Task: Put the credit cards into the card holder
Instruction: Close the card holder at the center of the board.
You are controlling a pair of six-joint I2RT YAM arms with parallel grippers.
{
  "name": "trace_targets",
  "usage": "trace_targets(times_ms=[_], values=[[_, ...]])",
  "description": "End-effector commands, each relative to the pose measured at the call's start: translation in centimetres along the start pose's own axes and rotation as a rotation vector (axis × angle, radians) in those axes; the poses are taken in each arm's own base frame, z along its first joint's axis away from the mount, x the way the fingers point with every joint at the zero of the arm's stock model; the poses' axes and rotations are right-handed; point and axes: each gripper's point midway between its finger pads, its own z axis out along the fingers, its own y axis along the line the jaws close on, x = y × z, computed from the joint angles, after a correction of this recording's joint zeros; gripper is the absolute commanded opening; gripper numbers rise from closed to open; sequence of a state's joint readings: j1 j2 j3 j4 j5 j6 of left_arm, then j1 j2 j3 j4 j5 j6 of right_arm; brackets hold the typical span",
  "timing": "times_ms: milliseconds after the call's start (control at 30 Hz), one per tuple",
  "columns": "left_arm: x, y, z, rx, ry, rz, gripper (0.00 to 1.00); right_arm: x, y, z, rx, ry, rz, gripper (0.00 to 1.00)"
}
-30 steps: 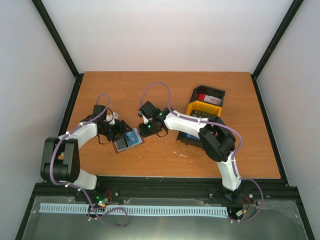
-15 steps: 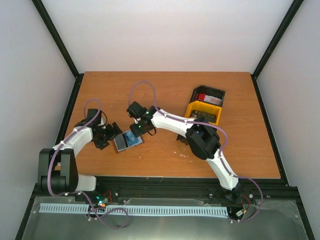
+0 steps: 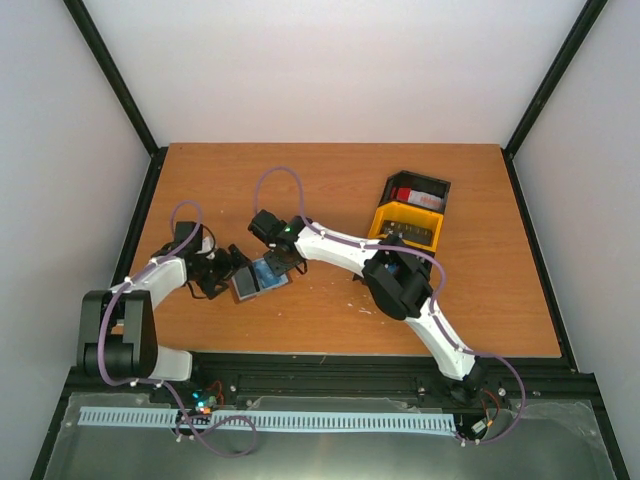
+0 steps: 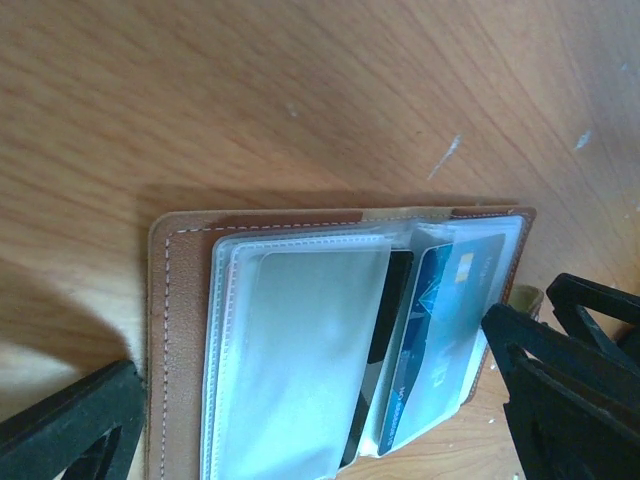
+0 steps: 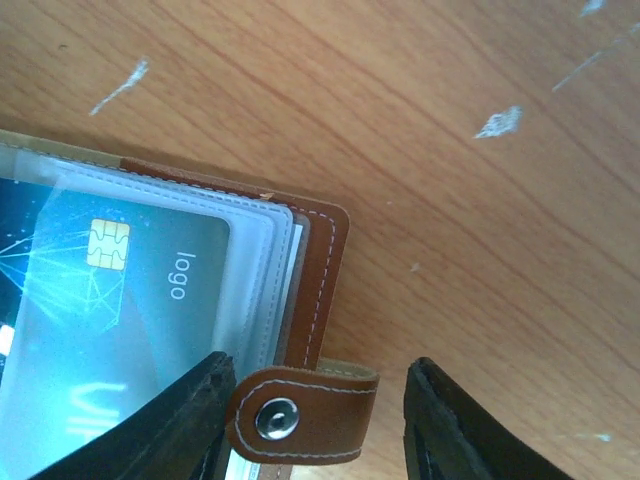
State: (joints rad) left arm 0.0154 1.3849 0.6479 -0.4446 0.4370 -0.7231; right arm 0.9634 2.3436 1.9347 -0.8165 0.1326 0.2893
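Observation:
The brown card holder (image 3: 258,279) lies open on the table. In the left wrist view the card holder (image 4: 183,330) shows clear sleeves, with a blue credit card (image 4: 440,320) in the right sleeve and a dark card (image 4: 388,320) behind it. My left gripper (image 3: 226,272) is open at the holder's left edge and straddles it (image 4: 320,425). My right gripper (image 3: 276,257) is open at the holder's far right corner. In the right wrist view the clasp strap (image 5: 300,415) with its metal snap lies between the jaws (image 5: 315,425). The blue card (image 5: 100,320) shows there too.
A black tray (image 3: 436,186) holding a red and white card (image 3: 408,195) stands at the back right. A yellow tray (image 3: 404,213) with dark cards sits in front of it. The right arm stretches from the trays to the holder.
My left gripper has moved slightly left, at the holder's left edge. My right gripper has moved down onto the holder's far corner. The holder has turned slightly.

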Motion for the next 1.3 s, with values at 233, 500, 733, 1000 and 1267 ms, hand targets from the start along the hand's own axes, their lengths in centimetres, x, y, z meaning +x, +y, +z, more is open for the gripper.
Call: trace_targets(times_ms=[233,500,733,1000,1267], values=[[0.6,-0.7,1.2,0.081,0.058,0.017,1.00,-0.9,-3.8,-0.7,0.233,-0.062,0.025,0.37],[0.5,-1.4,1.7,0.131,0.067,0.032,1.00,0.2,-4.9,0.9,0.205,-0.010,0.073,0.24],[0.3,-1.3,2.1,0.131,0.052,0.073,0.99,1.4,-4.5,2.4,0.071,0.046,0.111,0.16],[1.0,-4.0,1.9,0.300,0.110,0.148,0.99,3.1,-3.7,3.2,-0.011,0.115,0.107,0.15],[0.7,-7.1,0.1,0.423,0.111,0.218,0.97,3.8,-3.1,3.7,-0.059,0.148,0.126,0.15]])
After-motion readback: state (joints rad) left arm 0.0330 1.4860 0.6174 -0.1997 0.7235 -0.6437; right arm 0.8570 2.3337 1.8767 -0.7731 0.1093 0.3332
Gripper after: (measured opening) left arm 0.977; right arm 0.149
